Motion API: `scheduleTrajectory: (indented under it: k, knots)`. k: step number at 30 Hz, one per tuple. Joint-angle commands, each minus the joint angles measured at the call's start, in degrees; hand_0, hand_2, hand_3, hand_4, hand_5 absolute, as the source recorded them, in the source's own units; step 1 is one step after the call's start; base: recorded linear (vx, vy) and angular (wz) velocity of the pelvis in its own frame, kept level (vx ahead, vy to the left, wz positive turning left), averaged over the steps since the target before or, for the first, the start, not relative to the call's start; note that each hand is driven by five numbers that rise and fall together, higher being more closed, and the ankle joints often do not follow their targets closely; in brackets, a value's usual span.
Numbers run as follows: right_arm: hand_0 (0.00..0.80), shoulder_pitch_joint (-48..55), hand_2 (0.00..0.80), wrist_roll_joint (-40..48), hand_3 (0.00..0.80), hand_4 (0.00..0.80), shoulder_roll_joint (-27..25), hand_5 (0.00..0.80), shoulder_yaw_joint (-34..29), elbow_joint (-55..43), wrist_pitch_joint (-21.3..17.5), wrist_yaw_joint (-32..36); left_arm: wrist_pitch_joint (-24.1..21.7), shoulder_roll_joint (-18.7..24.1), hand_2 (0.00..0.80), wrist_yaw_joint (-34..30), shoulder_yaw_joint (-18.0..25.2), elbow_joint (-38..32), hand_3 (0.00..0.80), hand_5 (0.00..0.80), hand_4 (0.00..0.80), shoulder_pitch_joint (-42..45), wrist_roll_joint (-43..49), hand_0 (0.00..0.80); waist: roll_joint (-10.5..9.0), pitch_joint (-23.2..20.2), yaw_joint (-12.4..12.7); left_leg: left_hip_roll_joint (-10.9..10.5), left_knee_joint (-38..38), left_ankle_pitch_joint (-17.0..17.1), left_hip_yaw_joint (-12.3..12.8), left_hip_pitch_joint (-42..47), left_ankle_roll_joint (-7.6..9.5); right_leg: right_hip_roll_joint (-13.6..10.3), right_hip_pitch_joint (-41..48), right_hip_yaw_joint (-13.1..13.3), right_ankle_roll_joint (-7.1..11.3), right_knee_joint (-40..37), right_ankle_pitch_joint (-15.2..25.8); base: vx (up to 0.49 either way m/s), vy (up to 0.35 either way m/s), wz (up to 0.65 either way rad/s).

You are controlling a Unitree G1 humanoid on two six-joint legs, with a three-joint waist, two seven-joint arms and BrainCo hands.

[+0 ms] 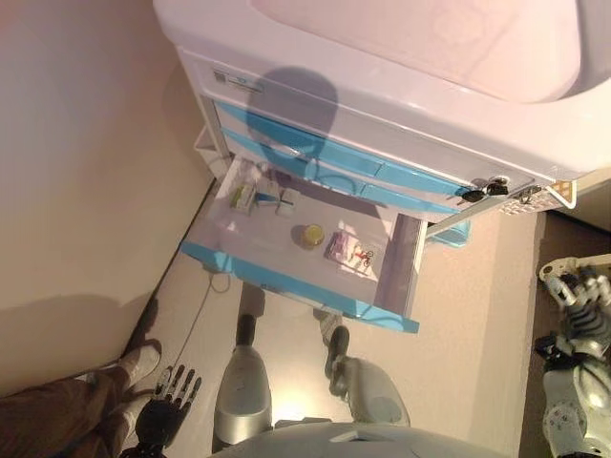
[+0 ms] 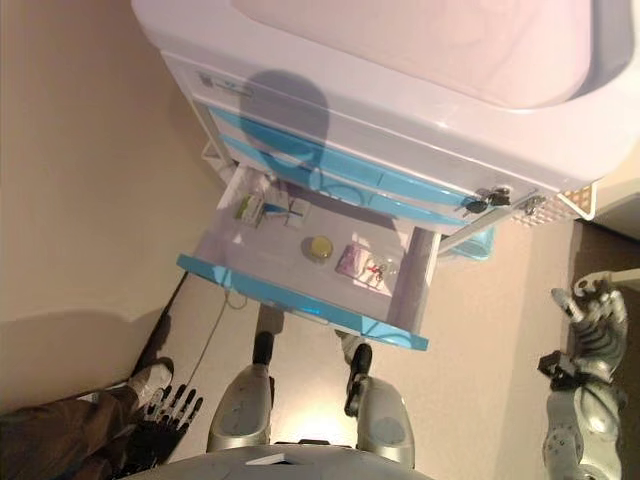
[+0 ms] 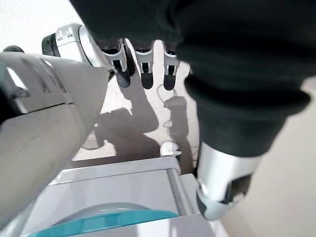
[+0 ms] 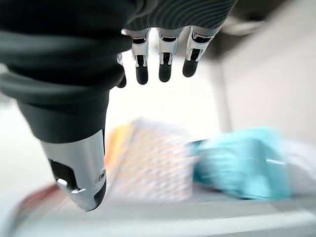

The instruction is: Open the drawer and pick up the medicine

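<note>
Your drawer [image 1: 286,277] stands pulled out from the white cabinet [image 1: 401,105], its blue front edge nearest the robot. Inside it you have several items: a round yellowish container [image 1: 312,235] near the middle, a pink-and-white packet [image 1: 349,253] just to its right, and a cluster of small boxes and packets [image 1: 253,197] at the far left corner. Which of these is the medicine you cannot tell from these views.

Your left hand [image 1: 172,399] hangs low at the near left, well apart from the drawer and below its front edge; its fingers [image 3: 143,66] are straight and spread, holding nothing. A person's shoe and trouser leg [image 1: 91,396] sit just beside that hand.

Your right hand [image 1: 576,296] is at the far right of the scene, well apart from the drawer and off to the side of the cabinet; its fingers [image 4: 163,59] are extended, loosely relaxed and empty. Neither hand touches any item in the drawer.

A set of keys [image 1: 485,190] hangs at the cabinet's right front.
</note>
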Motion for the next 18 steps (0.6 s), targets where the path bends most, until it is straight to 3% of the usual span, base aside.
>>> scheduleTrajectory:
  k: [1, 10, 18]
  knots:
    - [0.000, 0.53, 0.000, -8.84, 0.000, 0.000, -6.65, 0.000, -4.83, -9.74, -3.57, -3.57, -1.84, 0.85, 0.000, 0.71, 1.12, 1.55, 0.000, 0.000, 0.000, 4.10, 4.48, 0.000, -0.71, -1.65, -0.55, -2.36, -0.09, -0.11, 2.19, -1.20, 4.73, 0.45, 0.96, 1.05, 2.68, -0.82, 3.23, 0.000, 0.000, 0.00]
    - [0.000, -8.31, 0.000, -23.68, 0.000, 0.000, -17.58, 0.000, -3.93, -24.54, 3.71, -6.50, -4.82, 1.94, 0.000, 1.93, -0.99, 2.38, 0.000, 0.000, 0.000, 2.36, 7.36, 0.000, -2.15, -1.76, 2.22, -2.09, -0.06, -0.73, 1.57, -1.78, 4.61, 0.33, 1.97, 0.97, 3.52, -2.62, 4.22, 0.000, -0.017, 0.00]
    - [0.000, -16.13, 0.000, -33.63, 0.000, 0.000, -18.91, 0.000, 3.04, -30.25, 5.05, -9.74, -7.85, 2.12, 0.000, 3.38, -4.25, -0.10, 0.000, 0.000, 0.000, 1.01, 10.62, 0.000, -2.89, -1.25, 4.65, -1.94, -0.17, -0.73, 0.76, -2.52, 4.39, 0.22, 2.60, 0.05, 3.76, -3.61, 4.84, -0.018, -0.039, 0.11]
